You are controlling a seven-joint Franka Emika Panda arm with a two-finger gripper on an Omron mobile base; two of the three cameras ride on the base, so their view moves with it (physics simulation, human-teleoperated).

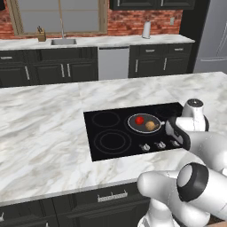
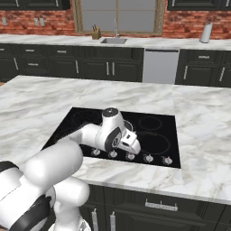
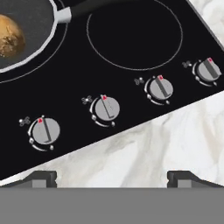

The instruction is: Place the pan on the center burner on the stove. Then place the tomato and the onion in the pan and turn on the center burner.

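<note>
No words or numbers you can read here. Each knob [image 3: 43, 131] on the stove [image 3: 131, 39] carries a red tick near twelve o'clock, a tiny unreadable icon at ten.

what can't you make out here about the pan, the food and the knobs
- Tomato: hand view's left edge cuts it off.
- Pan: arm blocks it in the right base view.
- Knobs: which drives the center burner, icons too small.
- Gripper: just its fingertips, in the hand view.

White glossy arm [image 1: 186, 186] showing rounded bulky links, dark grey joint rings, small dark finger tips [image 3: 41, 178].
</note>
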